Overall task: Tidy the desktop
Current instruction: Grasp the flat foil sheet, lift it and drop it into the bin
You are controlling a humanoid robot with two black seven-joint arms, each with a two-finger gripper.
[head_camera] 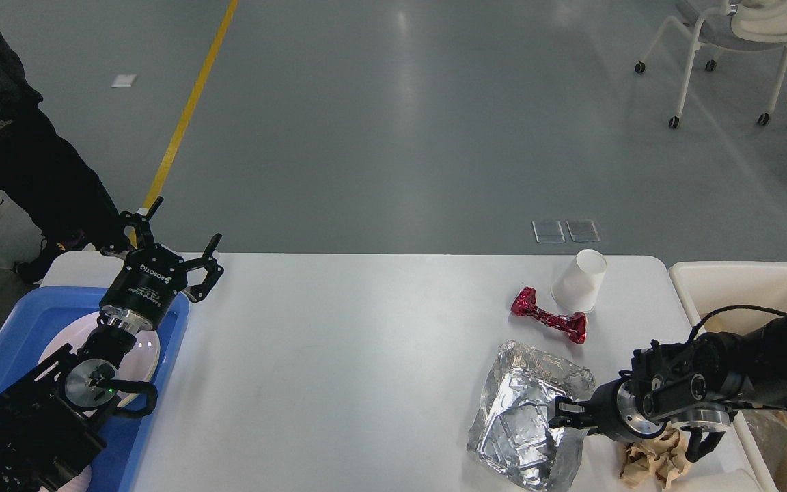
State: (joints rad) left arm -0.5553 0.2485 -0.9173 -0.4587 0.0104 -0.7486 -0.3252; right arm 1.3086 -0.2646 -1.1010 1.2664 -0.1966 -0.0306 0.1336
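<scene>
Your right tool point(561, 418) sits low at the foil tray point(527, 417) edge on the tabletop point(366, 355) — grip state unreadable, likely lined up for trash. Left tool point(173, 246) gapes empty above blue tray point(18, 321).

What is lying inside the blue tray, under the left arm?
A white plate lies in the blue tray. The left arm covers most of the plate, so anything on it cannot be seen.

Matte white desktop point(366, 342), crinkled shiny foil tray point(527, 417), crumpled brown paper point(653, 461), glossy red wrapper point(547, 316)
</scene>
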